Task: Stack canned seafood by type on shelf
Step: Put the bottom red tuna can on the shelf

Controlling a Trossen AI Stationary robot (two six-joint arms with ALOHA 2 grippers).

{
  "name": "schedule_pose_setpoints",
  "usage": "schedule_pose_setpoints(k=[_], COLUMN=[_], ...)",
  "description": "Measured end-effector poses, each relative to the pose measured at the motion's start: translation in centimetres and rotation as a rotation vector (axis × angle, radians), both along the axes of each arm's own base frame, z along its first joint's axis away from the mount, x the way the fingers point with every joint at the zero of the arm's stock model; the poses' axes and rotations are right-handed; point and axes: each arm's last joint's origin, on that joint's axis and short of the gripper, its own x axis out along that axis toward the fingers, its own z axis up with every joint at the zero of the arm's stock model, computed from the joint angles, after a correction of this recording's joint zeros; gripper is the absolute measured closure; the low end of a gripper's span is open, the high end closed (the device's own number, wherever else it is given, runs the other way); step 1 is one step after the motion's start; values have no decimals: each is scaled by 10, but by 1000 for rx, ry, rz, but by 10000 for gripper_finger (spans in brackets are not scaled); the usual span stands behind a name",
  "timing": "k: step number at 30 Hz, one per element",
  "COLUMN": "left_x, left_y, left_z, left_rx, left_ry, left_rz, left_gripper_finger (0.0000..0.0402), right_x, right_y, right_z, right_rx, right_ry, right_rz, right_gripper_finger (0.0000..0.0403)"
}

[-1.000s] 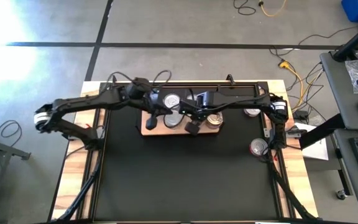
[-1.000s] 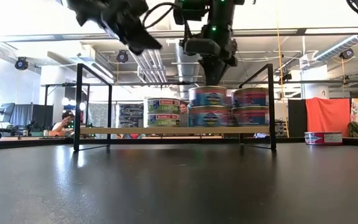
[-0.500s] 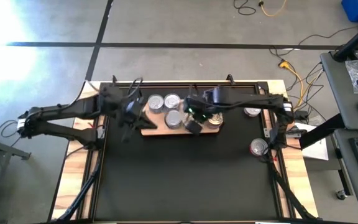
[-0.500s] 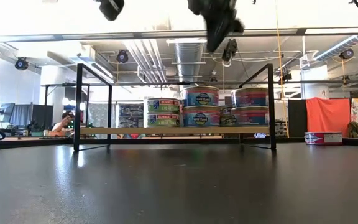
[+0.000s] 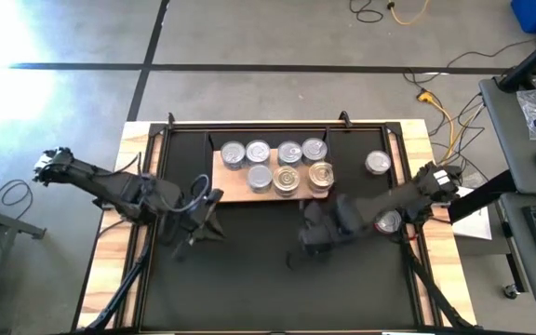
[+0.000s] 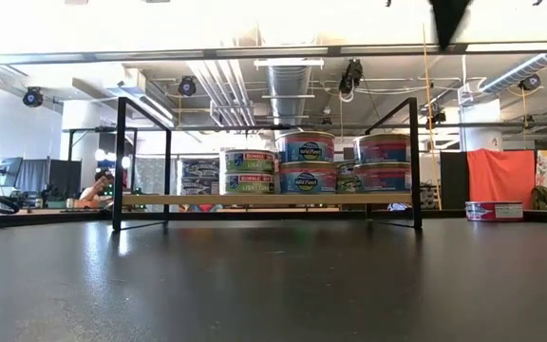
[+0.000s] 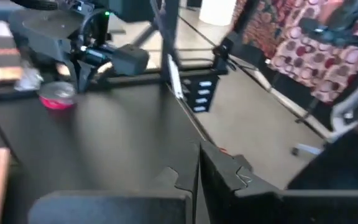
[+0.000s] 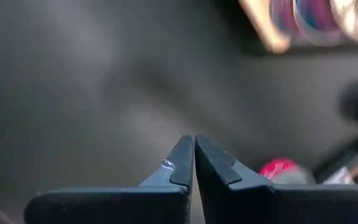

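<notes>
Left gripper point(image 5: 203, 216) together | right gripper point(image 5: 303, 244) together | cans point(image 6: 248, 171): "BUMBLE BEE"

Can point(image 5: 388, 221) partly behind R arm

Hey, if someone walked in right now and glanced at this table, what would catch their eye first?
Probably the cluster of shiny round silver and gold seafood tins stacked on the light-wood shelf with black metal frame ends at the far side of the black mat. Next, the two dark arms high over the mat, left gripper and right gripper both shut and empty. Two loose tins sit at the right edge.
</notes>
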Motion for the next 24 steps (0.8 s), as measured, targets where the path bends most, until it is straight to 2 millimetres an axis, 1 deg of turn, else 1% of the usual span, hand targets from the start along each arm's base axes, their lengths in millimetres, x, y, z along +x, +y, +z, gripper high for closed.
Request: schedule_pose_setpoints(k=[2,5,7,8,11,14,18,21,24], left_x=[0,-2,-3,-2,4,13,32,49,67], left_y=[-6,-13,-15,-15,-15,-17,-22,-27,-30], left_z=[-1,4,7,7,2,-11,-37,-56,-68], left_rx=[-11,-39,-57,-66,-106,-121,-142,-153,-138], left_ry=[15,3,-4,-2,45,140,283,360,417], left_rz=[-50,-87,-70,-50,30,99,203,276,310], left_gripper_finger=[402,402,402,402,401,386,340,297,252], right_x=[-10,-28,-42,-49,-68,-85,-108,-126,-139], right_y=[15,32,37,36,25,9,-14,-26,-35], right_z=[-16,-43,-62,-71,-97,-120,-140,-152,-166], right_rx=[-9,-13,-34,-52,-118,-191,-276,-323,-319], right_ry=[54,167,244,278,387,480,567,618,616], right_rz=[-38,-62,-98,-129,-198,-251,-338,-378,-400], right_gripper_finger=[394,394,394,394,394,394,394,394,394])
